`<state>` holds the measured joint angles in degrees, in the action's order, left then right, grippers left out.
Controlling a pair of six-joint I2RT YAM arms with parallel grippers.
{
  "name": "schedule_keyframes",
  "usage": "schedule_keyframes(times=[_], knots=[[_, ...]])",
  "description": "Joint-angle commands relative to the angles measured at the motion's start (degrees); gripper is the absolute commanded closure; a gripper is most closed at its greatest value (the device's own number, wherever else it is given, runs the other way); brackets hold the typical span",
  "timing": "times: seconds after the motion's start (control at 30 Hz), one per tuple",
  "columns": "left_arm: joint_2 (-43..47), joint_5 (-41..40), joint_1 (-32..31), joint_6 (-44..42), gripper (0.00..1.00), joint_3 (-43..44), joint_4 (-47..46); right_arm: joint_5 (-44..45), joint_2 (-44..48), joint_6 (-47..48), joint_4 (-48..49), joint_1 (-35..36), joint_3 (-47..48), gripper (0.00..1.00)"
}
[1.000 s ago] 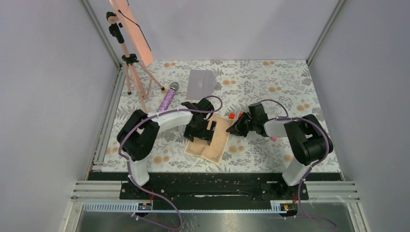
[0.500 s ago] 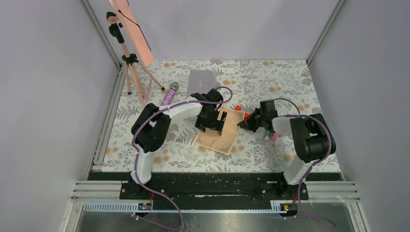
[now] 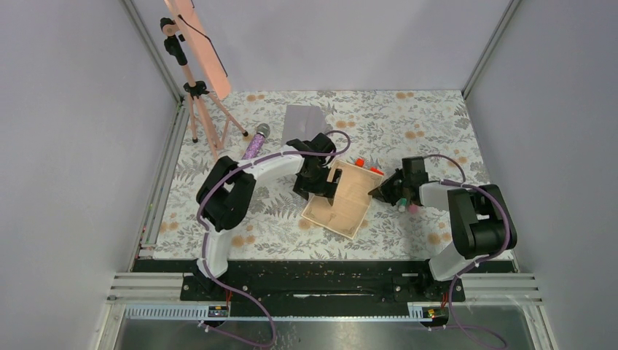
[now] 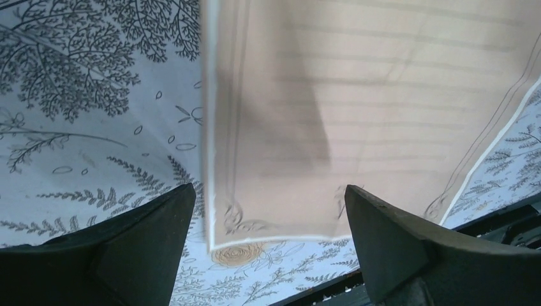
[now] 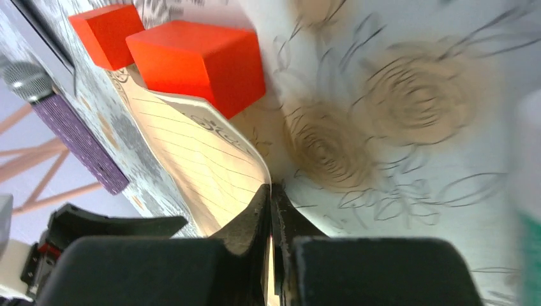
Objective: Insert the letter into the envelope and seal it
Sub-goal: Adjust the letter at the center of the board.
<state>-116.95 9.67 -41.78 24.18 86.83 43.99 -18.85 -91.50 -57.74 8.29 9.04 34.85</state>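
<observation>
The letter (image 3: 342, 200) is a cream, lined sheet lying tilted on the floral table mat; it also shows in the left wrist view (image 4: 357, 115) and the right wrist view (image 5: 204, 166). My right gripper (image 3: 382, 191) is shut on the letter's right edge, its jaws pressed together on the paper (image 5: 271, 197). My left gripper (image 3: 318, 191) is open over the letter's left part, its fingers (image 4: 147, 229) spread either side of the sheet's near corner. The grey-lilac envelope (image 3: 303, 124) lies flat at the back of the table, apart from both grippers.
Two red blocks (image 3: 366, 165) sit by the letter's far edge, close in the right wrist view (image 5: 198, 64). A purple microphone (image 3: 253, 148) lies behind the left arm. A tripod (image 3: 200, 95) stands at the back left. Small pink and green items (image 3: 409, 207) lie under the right arm.
The letter has slid right and a little up the table, pulled by my right gripper. The left gripper followed it toward the centre and stays open above it.
</observation>
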Motion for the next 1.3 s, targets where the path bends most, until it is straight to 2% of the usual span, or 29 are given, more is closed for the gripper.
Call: schedule_keyframes(times=[0.0,0.37,0.53,0.57,0.63,0.73,0.83,1.0,1.1,1.2,1.27], knots=[[6.24,1.09,0.11,-0.15,0.1,-0.39,0.14,2.01,1.52,2.16,-1.86,-4.43,-0.58,1.0],[9.35,2.01,0.01,1.25,0.09,-3.4,0.14,-1.62,6.59,1.4,-5.05,-4.18,-1.27,1.0],[10.34,1.94,-0.05,1.55,0.09,-4.06,0.19,1.47,12.78,0.58,-10.99,2.59,-1.82,0.99],[10.15,1.93,-0.06,1.71,0.09,-4.19,0.14,2.21,13.37,-0.16,-11.76,4.35,-1.95,0.97],[9.5,2.09,0.03,1.8,0.09,-4.34,0.14,1.76,13.64,-1.57,-11.59,7.45,-2.58,0.87],[8.93,2.04,0.0,2.03,0.09,-5.07,0.18,-0.74,12.98,-0.75,-14.41,9.65,-2.13,0.6],[9.5,1.64,-0.01,2.22,0.09,-6.46,0.14,2.19,16.31,3.88,-22.43,9.22,-0.95,0.45],[12.09,0.85,-0.29,2.89,0.1,-10.56,0.08,10.21,19.93,14.12,-26.16,8.8,3.64,0.39],[14.8,-0.15,-0.91,3.81,0.11,-14.6,-0.13,8.39,13.18,20.87,-28.34,8.68,10.87,0.38],[18.88,-1.81,-0.87,5.3,0.15,-18.53,-0.14,1.56,4.19,27.82,-30.15,8.56,18.41,0.35],[21.08,-2.61,-0.85,6.2,0.19,-21.58,-1.35,2.47,-0.5,29.99,-31.85,8.51,22.35,0.34]])
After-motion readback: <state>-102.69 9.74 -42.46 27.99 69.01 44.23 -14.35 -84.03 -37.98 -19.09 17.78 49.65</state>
